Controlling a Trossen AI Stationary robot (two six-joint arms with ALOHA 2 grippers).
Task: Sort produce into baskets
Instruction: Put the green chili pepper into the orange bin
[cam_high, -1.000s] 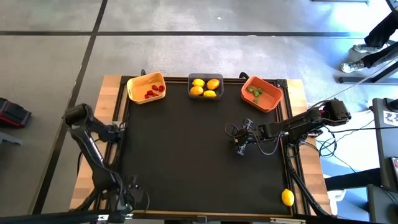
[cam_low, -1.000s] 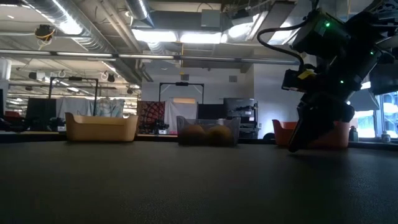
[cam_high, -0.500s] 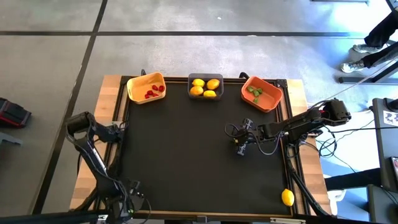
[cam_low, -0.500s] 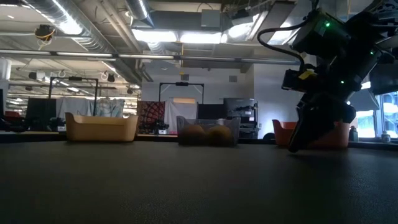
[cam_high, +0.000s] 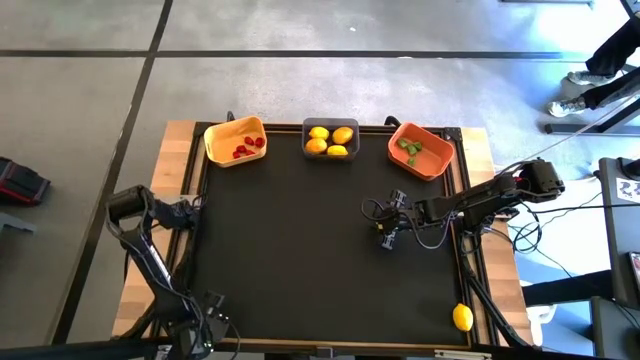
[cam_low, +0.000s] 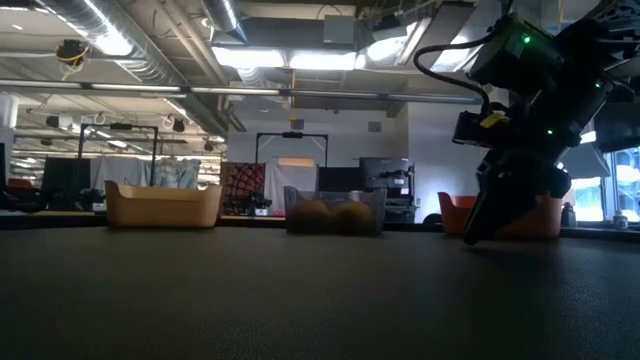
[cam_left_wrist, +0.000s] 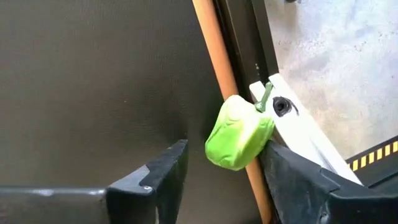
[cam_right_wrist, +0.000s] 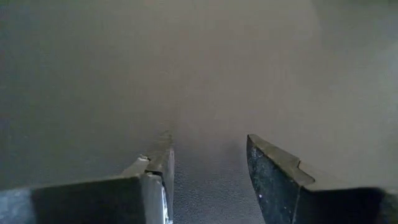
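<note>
Left claw at the surface's left edge, open over a green pepper; right claw apart, empty, mid-surface.

It was a robotics lab in an open industrial hall. The low view showed an exposed ceiling with bare ducts, pipes and strip lights, and monitors and equipment racks behind. From above, a black-topped workbench with a wooden rim stood on a polished concrete floor marked with dark lines, cables trailing at its side.
</note>
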